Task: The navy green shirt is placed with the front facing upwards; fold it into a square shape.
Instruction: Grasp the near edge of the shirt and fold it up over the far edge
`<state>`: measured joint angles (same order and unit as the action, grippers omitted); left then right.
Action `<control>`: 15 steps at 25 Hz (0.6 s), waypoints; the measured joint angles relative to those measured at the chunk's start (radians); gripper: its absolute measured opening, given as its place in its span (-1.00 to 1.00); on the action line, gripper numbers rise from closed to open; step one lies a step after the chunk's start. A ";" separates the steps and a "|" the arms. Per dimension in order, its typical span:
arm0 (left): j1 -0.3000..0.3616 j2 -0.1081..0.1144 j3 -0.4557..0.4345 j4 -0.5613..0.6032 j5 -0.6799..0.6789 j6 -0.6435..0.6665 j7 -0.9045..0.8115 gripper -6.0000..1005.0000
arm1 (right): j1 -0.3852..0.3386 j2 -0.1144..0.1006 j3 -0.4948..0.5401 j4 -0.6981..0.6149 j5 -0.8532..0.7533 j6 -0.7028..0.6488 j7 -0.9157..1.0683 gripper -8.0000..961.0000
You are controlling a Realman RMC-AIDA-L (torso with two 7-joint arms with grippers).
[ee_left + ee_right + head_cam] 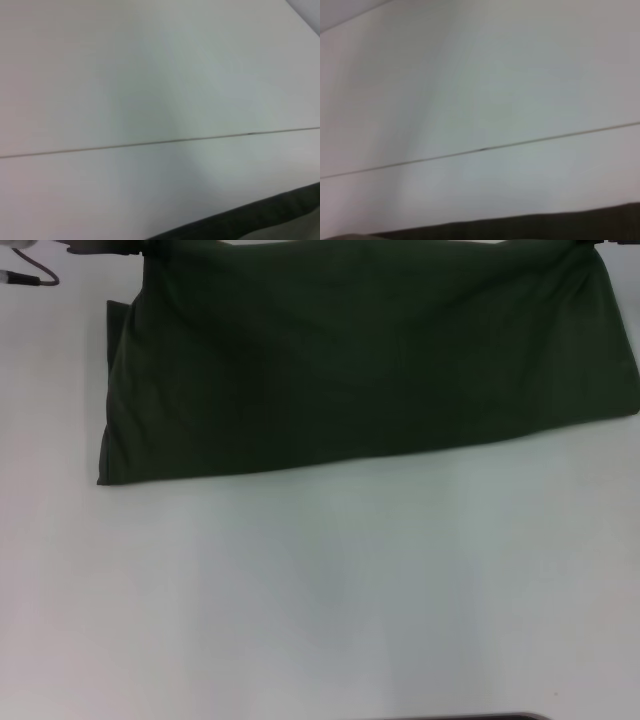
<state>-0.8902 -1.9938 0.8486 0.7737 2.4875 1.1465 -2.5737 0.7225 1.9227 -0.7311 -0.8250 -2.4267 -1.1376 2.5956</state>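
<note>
Neither end effector's fingers can be made out. In the head view only dark bits of the left end effector (120, 252) and right end effector (590, 248) show at the far corners of the navy green shirt (360, 370), but they hold the cloth up. The shirt hangs as a wide folded band over the far part of the white counter (330, 600), its near fold edge slanting. No lettering shows. Left of the shirt's far left corner, a dark cable (35, 275) curls above the counter. Both wrist views show white counter crossed by a thin seam (160, 142), with dark cloth along one edge.
</note>
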 joint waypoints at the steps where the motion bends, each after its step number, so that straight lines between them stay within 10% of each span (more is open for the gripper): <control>1: 0.000 -0.001 0.007 0.000 0.000 -0.008 -0.001 -0.72 | 0.002 0.001 -0.003 0.003 0.000 0.011 0.000 -0.89; 15: 0.000 -0.010 0.036 -0.015 0.002 -0.070 0.005 -0.71 | 0.013 0.010 -0.004 0.020 0.000 0.078 0.000 -0.89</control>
<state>-0.8902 -2.0037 0.8845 0.7592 2.4893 1.0765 -2.5686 0.7352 1.9324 -0.7348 -0.8051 -2.4264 -1.0594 2.5954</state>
